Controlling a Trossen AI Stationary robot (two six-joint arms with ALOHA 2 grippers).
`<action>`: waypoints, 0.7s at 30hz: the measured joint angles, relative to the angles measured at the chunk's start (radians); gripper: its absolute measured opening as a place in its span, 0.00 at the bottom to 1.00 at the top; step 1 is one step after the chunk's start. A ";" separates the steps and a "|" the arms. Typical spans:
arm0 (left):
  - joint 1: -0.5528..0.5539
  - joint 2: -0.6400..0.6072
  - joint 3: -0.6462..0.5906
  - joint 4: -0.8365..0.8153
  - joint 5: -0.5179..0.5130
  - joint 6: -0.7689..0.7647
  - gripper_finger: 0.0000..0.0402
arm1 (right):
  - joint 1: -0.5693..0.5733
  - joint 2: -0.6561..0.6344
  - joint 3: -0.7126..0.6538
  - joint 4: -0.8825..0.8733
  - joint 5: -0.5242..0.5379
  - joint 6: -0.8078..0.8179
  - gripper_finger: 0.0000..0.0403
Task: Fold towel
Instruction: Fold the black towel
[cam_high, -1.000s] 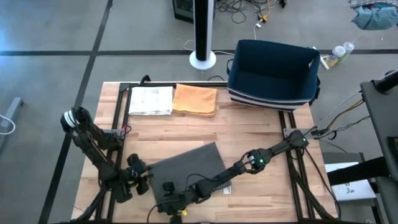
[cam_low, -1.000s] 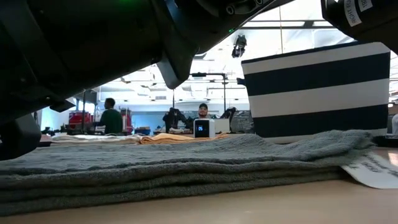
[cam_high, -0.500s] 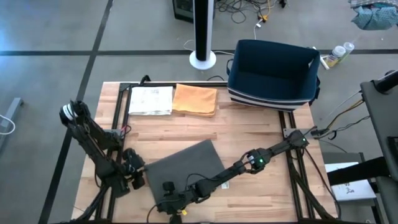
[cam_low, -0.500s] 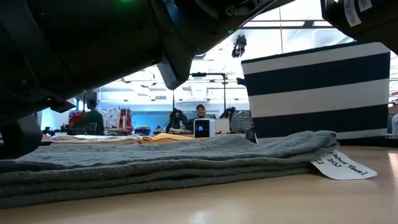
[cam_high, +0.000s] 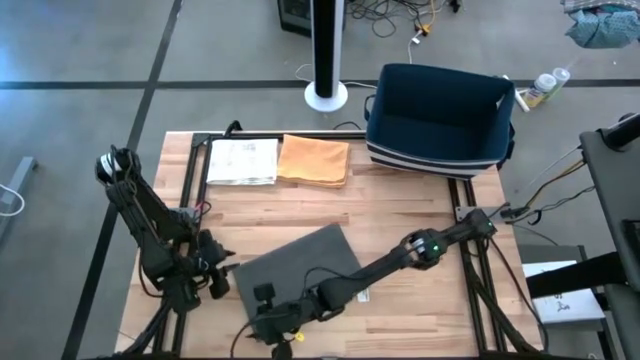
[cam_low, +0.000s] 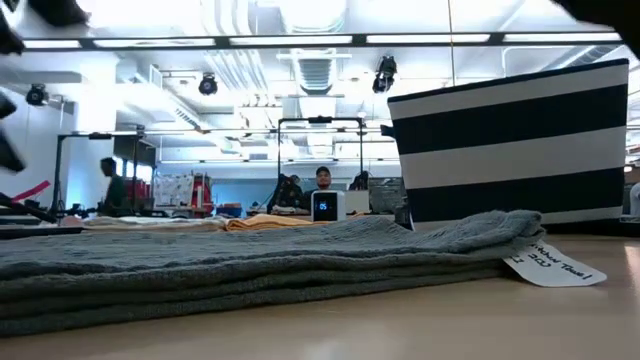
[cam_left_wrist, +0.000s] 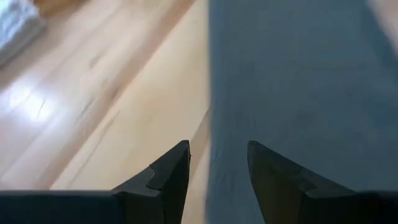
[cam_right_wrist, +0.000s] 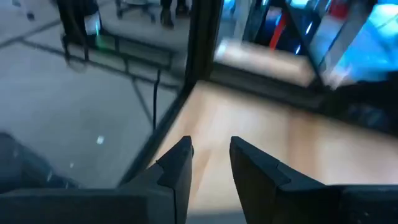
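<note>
A folded grey towel (cam_low: 260, 262) lies across the wooden table (cam_low: 420, 325), a white paper tag (cam_low: 553, 266) at its end, just before a navy-and-white striped basket (cam_low: 510, 140).

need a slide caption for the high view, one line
Folded grey towel on the table, left gripper beside its edge, right gripper at its near corner; orange cloth and bin behind.

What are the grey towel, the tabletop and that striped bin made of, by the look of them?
Grey towel: soft woven cloth, probably cotton terry; it has a nubby, ribbed surface and lies in thick folded layers.
Tabletop: pale wood in joined planks with visible grain, smooth and slightly glossy.
Striped bin: likely fabric, matte navy and white bands; its walls look soft rather than rigid.
</note>
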 joint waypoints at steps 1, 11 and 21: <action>0.000 0.000 0.003 0.009 -0.031 0.004 0.38 | 0.000 -0.021 0.000 -0.036 0.015 -0.017 0.23; 0.000 0.049 -0.015 0.225 -0.241 0.175 0.38 | 0.026 -0.207 -0.002 -0.419 0.272 -0.009 0.06; 0.001 0.083 0.007 0.252 -0.284 0.177 0.38 | 0.074 -0.261 -0.033 -0.751 0.554 0.230 0.00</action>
